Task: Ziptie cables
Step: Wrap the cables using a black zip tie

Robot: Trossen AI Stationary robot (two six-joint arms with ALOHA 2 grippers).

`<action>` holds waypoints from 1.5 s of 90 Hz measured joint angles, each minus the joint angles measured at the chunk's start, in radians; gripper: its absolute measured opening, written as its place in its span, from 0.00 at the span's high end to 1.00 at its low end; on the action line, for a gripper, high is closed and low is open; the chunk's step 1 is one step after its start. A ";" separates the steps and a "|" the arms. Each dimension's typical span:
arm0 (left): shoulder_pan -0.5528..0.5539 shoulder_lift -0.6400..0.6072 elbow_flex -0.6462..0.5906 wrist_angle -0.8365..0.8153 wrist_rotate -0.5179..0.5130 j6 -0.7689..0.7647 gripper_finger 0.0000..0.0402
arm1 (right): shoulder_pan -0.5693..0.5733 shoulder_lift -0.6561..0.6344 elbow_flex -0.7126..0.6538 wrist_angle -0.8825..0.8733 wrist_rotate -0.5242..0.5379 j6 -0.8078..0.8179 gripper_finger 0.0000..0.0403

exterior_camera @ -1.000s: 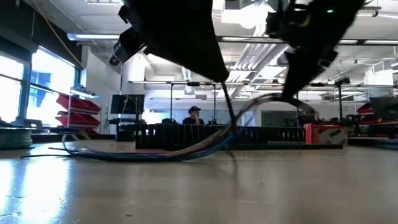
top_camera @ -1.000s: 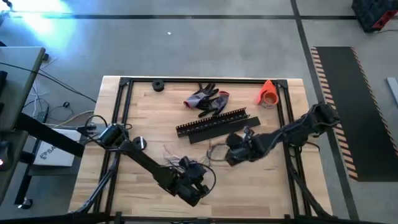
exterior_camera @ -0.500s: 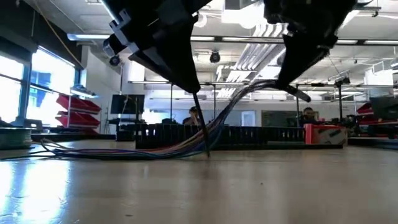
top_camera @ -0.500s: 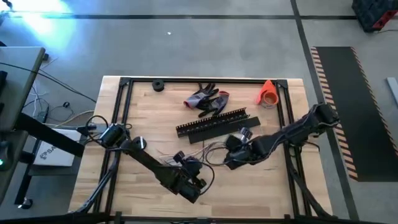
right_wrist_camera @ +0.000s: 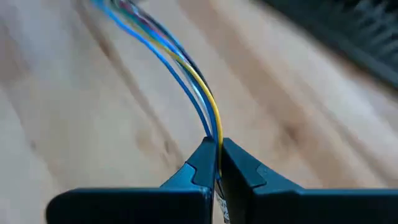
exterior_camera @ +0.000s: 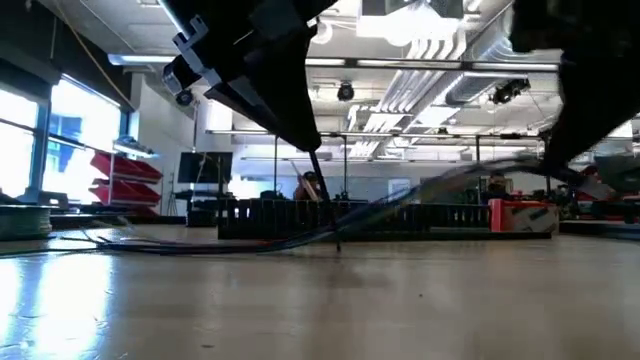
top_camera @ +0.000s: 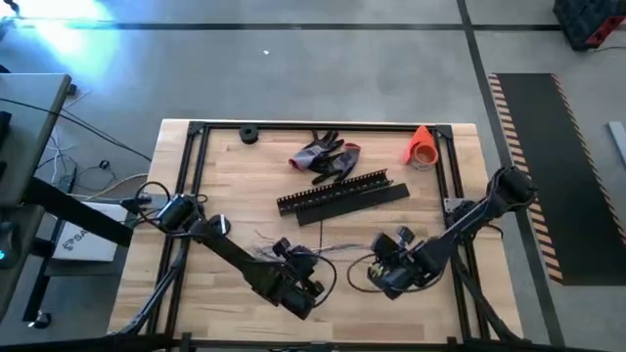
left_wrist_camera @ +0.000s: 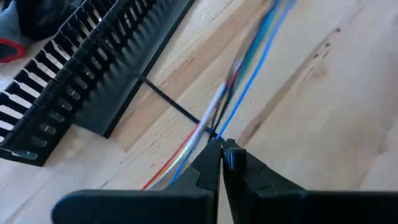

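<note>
Left wrist view has the left gripper (left_wrist_camera: 221,149) pinched tight on a thin black zip tie (left_wrist_camera: 168,102), right where it crosses the cables on the wooden table (left_wrist_camera: 323,112). Right gripper (right_wrist_camera: 217,149) is clamped shut on the bundle, which lies on the table under the left one near the table's front. Farther back sits the black slotted strip (top_camera: 342,196), then gloves (top_camera: 325,156) and an orange cone (top_camera: 422,145).

On the table (top_camera: 225,176), the cables (top_camera: 337,251) lie at centre, slotted strips (top_camera: 342,196) at twelve o'clock, gloves (top_camera: 325,156) beyond, cone (top_camera: 422,147) at two.
</note>
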 joint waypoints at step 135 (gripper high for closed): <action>0.003 0.071 -0.001 0.484 0.096 0.457 1.00 | 0.050 -0.077 -0.318 1.033 0.001 -0.858 0.48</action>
